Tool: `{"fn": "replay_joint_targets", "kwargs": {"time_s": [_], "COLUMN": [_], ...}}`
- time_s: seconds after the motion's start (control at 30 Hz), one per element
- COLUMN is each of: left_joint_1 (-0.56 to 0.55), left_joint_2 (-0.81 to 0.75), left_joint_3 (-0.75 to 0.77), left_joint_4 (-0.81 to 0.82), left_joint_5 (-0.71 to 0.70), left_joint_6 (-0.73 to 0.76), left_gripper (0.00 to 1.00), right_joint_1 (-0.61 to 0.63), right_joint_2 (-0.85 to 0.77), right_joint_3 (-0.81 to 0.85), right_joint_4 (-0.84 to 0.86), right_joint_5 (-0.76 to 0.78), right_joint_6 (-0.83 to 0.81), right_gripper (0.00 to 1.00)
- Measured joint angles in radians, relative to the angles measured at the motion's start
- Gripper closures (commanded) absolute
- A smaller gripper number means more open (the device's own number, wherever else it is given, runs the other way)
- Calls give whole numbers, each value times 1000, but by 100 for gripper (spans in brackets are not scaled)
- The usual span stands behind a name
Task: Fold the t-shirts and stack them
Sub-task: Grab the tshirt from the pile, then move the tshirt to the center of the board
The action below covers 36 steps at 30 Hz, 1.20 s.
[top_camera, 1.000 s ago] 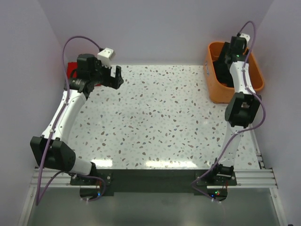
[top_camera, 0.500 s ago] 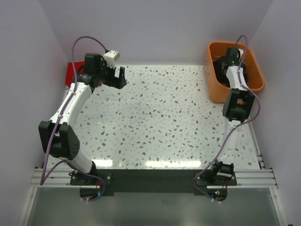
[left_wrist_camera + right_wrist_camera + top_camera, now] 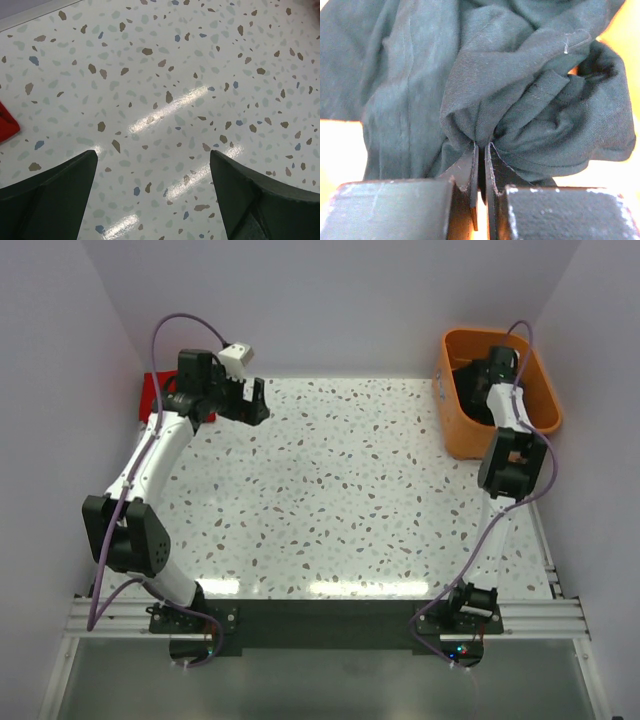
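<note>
Right gripper [image 3: 481,150]: jaws pressed together, pinching a gathered fold of the black t-shirt [image 3: 530,105]. That shirt lies crumpled inside the orange basket [image 3: 452,435] at the far right corner of the counter [image 3: 340,490]. It sits directly ahead of and around the fingertips. Being bunched, it shows no readable long axis. Left gripper [image 3: 153,160]: jaws spread wide with nothing between them, hovering over bare counter near the far left corner. The red t-shirt [image 3: 150,390] rests at the far left corner, off to the left of that gripper and not touching it. Only a corner of it shows in the left wrist view. The right arm is plainly the nearer to the black shirt, and the left arm is well apart from it across the full width of the counter. Count: two t-shirts (one black, one red), one basket, two arms. Judgement: the step in hand is drawing the black shirt out of the basket. The coming move calls for a lift clear of the basket rim, then travel toward the open middle of the counter. The pinch appears to hold a single fold, so the cloth may slip or drag on the rim.
</note>
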Motion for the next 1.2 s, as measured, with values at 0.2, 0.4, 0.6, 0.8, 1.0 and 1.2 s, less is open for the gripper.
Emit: {"fn": "replay_joint_targets", "kwargs": {"time_s": [0.2, 0.4, 0.6, 0.8, 1.0, 1.2], "left_joint_1": [0, 0, 0, 2, 48, 77], "left_joint_2": [-5, -70, -135, -182, -196, -230], "left_joint_3": [-3, -60, -80, -110, -114, -127], "left_joint_4": [5, 5, 12, 13, 21, 30], "left_joint_5": [42, 76, 81, 72, 83, 93], "left_joint_6": [-26, -51, -56, -71, -110, -131], "left_gripper": [0, 0, 0, 0, 0, 0], "right_joint_1": [-3, -2, -2, -3, 13, 99], "right_joint_2": [-309, -601, -736, -758, -758, -760], "right_joint_3": [-323, -455, -474, -396, -167, 34], "right_joint_4": [85, 192, 269, 282, 308, 368], "right_joint_5": [-110, -183, -247, -353, -502, -606], "right_joint_6": [0, 2, 26, 62, 109, 143], "right_gripper": [100, 100, 100, 100, 100, 100]}}
